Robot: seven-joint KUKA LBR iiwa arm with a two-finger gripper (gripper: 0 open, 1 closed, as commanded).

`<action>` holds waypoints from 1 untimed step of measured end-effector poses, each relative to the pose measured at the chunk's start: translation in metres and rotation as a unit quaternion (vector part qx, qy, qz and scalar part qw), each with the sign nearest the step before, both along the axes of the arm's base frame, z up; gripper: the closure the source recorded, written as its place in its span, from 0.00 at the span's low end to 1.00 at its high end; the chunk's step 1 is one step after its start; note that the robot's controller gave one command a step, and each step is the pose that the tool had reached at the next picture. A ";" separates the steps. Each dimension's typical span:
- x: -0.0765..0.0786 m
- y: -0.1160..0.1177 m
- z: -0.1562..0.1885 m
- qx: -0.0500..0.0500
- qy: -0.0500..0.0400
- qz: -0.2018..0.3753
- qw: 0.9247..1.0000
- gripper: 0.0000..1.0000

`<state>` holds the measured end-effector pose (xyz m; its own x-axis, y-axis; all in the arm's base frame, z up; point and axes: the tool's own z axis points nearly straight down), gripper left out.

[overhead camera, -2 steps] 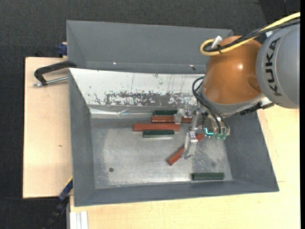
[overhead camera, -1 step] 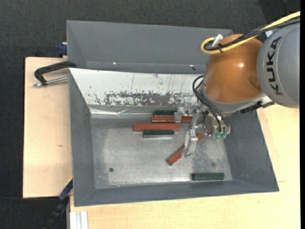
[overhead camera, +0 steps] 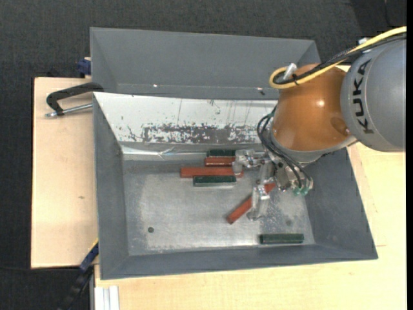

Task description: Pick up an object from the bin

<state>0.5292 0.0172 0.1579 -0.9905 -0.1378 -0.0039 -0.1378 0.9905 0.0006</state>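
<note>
Camera view: we see the pincer (overhead camera: 258,206) low in the bin (overhead camera: 174,228), touching the upper end of a tilted red bar (overhead camera: 237,212). We cannot tell its opening or whether it has hold. Nothing looks lifted yet, we judge.

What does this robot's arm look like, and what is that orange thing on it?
The arm is a thick, rounded grey tube with KUKA lettering in black. Its wrist wears a glossy orange cover shaped like a dome, with yellow and black cables looping over it. Beneath is a small silvery metal gripper with thin wires.
</note>
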 end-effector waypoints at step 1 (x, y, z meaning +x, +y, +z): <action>0.000 -0.026 -0.014 -0.001 0.000 0.045 0.999 0.00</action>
<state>0.5290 -0.0085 0.1442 -0.9739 -0.2270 -0.0030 -0.2270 0.9739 -0.0006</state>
